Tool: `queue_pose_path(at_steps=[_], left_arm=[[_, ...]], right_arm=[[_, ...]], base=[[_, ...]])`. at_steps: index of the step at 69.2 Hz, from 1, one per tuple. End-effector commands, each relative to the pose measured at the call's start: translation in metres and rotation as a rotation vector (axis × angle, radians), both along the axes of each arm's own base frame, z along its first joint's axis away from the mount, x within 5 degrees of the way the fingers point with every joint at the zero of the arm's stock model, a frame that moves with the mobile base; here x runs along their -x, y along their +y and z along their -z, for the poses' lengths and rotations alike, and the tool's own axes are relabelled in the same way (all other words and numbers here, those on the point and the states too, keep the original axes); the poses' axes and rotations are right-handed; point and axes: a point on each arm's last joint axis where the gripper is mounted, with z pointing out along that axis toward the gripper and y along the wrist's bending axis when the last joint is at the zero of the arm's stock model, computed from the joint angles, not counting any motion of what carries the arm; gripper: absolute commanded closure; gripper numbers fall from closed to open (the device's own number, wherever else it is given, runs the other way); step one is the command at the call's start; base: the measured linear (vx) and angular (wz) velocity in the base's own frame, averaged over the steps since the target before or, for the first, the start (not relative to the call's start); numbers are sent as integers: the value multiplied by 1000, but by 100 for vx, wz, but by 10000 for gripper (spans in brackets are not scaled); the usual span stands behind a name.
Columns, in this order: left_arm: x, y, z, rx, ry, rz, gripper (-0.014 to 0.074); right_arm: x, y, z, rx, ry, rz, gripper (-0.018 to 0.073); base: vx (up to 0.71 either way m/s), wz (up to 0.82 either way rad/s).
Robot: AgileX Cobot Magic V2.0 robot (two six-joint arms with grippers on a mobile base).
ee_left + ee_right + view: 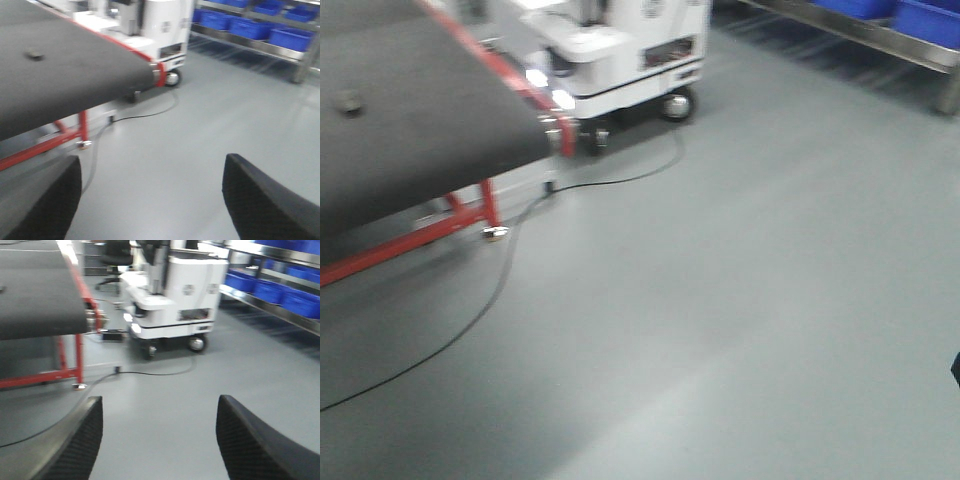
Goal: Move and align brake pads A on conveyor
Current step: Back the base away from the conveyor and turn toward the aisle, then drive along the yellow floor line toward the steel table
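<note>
The conveyor (420, 110) is a dark grey belt with red edge strips, at the upper left of the front view and also in the left wrist view (75, 70) and the right wrist view (35, 295). One small dark brake pad (348, 101) lies on the belt, blurred, and shows again in the left wrist view (34, 54). My left gripper (152, 165) is open over bare grey floor, well off the belt's end. My right gripper (159, 405) is open too, with nothing between its fingers, over the floor.
A white wheeled machine (620, 50) stands past the belt's end. A black cable (500, 290) runs across the floor from the conveyor's red legs (470, 215). A steel rack with blue bins (250, 27) lines the right side. All views are motion-blurred.
</note>
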Motion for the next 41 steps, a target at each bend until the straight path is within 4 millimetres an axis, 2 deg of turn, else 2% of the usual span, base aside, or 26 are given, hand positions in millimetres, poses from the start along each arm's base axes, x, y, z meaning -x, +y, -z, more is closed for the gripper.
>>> queue_pose_path(at_steps=[1, 41], left_arm=[[-1, -1, -13, 19, -80, 14, 37], [-1, -1, -13, 19, -80, 14, 37]], right_arm=[[-1, -1, -13, -4, -74, 17, 86], [-1, -1, -13, -4, -74, 17, 86]], base=[[-12, -101], [-15, -81]])
